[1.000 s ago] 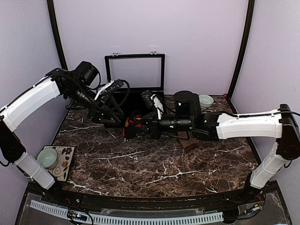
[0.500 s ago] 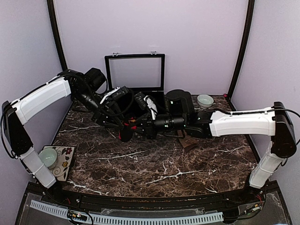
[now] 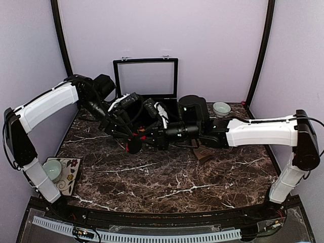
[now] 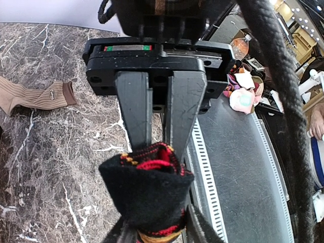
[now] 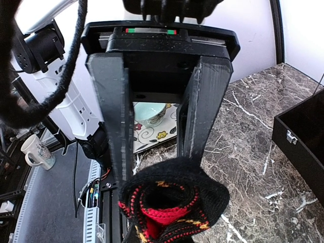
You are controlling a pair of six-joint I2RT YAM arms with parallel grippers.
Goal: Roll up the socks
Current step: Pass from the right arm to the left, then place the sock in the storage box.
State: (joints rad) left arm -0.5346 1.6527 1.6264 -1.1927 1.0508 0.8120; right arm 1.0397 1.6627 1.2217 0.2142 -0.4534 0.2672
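Where the two arms meet above the left rear part of the marble table [image 3: 167, 177], just in front of the open black case [image 3: 147, 101], the argyle sock [image 4: 147, 192] hangs bunched between both claws. The left gripper [image 4: 158, 147] has its fingers drawn nearly together, and the sock's rolled red and black end sits pinched at their tips. The right gripper [image 5: 157, 169] comes at the bundle from the opposite side. Its fingers stand further apart, clasping the thicker part of the same bundle, which swells past the fingertips. The tan sock [image 4: 35, 94] lies flat on the table right of centre, nearer the rear edge. It is partly under the right arm and well apart from both claws.
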